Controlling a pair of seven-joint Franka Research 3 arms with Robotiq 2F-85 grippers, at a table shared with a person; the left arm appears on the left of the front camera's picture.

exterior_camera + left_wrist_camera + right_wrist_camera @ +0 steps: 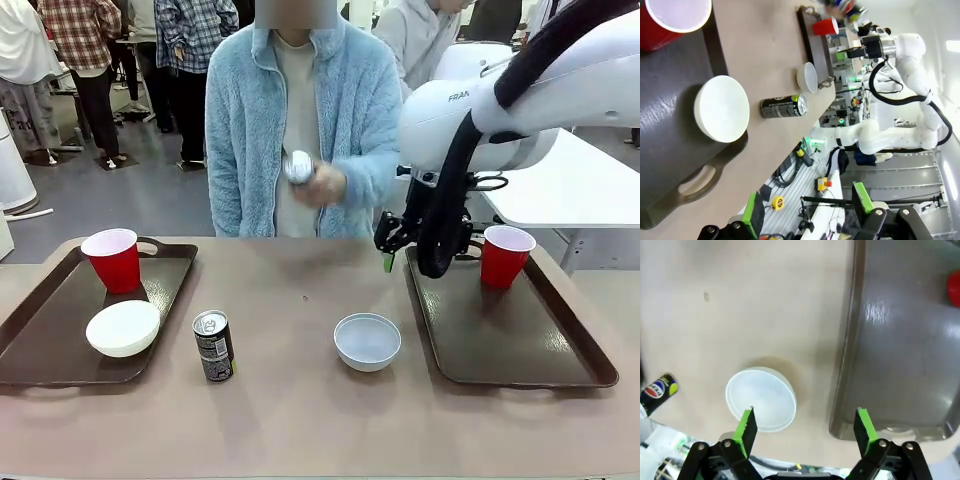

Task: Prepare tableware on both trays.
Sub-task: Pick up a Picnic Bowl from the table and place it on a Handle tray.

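Observation:
The left tray (40,340) holds a red cup (113,260) and a white bowl (123,328). A dark can (213,345) stands on the bare table beside it, and a second white bowl (367,341) sits left of the right tray (510,345), which carries the other red cup (505,255). My right gripper (390,248) hangs open above the right tray's left rim. In the right wrist view its gripper (805,427) spans the bowl (760,399) and the tray rim (845,365), well above both. My left gripper (807,212) is open, raised off to the side, out of the front view.
A person in a light blue fleece stands at the far side, holding a second can (298,166) in one hand at chest height. The tan table (300,420) is bare along its near edge. More people stand farther back.

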